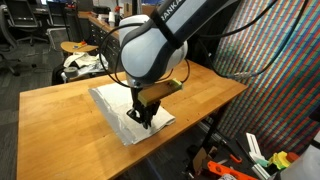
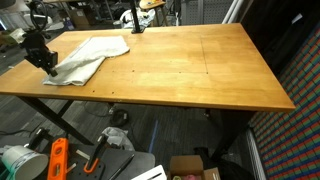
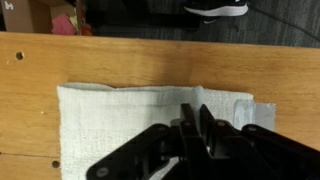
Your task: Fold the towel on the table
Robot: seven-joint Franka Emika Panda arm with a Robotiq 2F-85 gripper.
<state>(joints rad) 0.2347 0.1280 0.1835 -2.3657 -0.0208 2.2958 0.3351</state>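
Observation:
A white towel (image 1: 112, 104) lies flat on the wooden table (image 1: 205, 95), near one end of it. It also shows in an exterior view (image 2: 92, 55) and in the wrist view (image 3: 110, 115). My gripper (image 1: 147, 119) is down at the towel's edge, also seen in an exterior view (image 2: 46, 63). In the wrist view the two fingers (image 3: 195, 112) are slightly open at a raised ridge of the cloth. A small part of the towel by the fingers lies doubled over (image 3: 247, 106).
The rest of the table top (image 2: 190, 65) is bare wood. Beside the table lie orange tools (image 2: 58, 160) and a cardboard box (image 2: 190, 168). Office chairs and clutter (image 1: 85, 60) stand behind the table. A coloured mesh screen (image 1: 280, 60) is at one side.

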